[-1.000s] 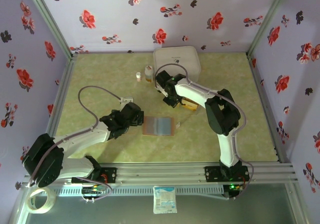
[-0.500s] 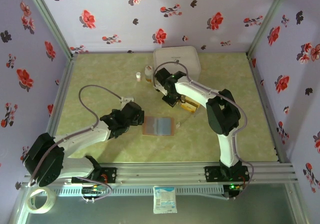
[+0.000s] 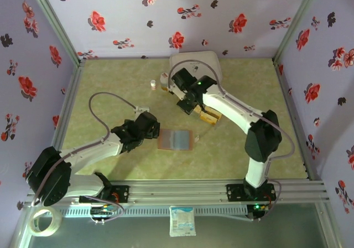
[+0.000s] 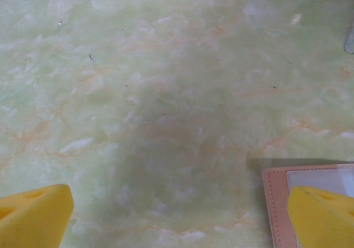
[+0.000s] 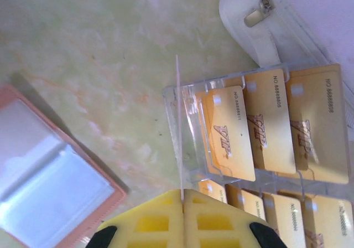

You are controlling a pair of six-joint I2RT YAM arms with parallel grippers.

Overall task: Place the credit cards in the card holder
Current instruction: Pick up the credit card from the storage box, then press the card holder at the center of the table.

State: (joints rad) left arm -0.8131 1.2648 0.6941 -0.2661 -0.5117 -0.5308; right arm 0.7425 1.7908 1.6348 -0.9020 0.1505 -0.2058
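The card holder (image 3: 176, 139) lies open on the table, pale lining up, reddish-brown rim showing. In the right wrist view its corner (image 5: 50, 187) sits at the lower left. My right gripper (image 5: 182, 195) is shut on one credit card (image 5: 179, 126), seen edge-on as a thin pale line standing up from the fingertips. It hangs just left of a clear slotted rack (image 5: 191, 148) holding several gold credit cards (image 5: 276, 120). From above, the right gripper (image 3: 189, 108) is over the rack's (image 3: 207, 115) left end. My left gripper (image 3: 155, 130) is open at the card holder's left edge (image 4: 276, 203), fingertips (image 4: 33, 217) wide apart.
A large white zip case (image 3: 196, 68) stands behind the rack, and its strap end (image 5: 249, 15) reaches toward it. Two small bottles (image 3: 164, 81) stand left of the case. Flowered walls close in the table on three sides. A tape roll (image 3: 44, 221) lies off the front rail.
The right arm's elbow has swung out to the right and its wrist has shifted back toward the white case, now shut on the card. The left arm has barely moved.
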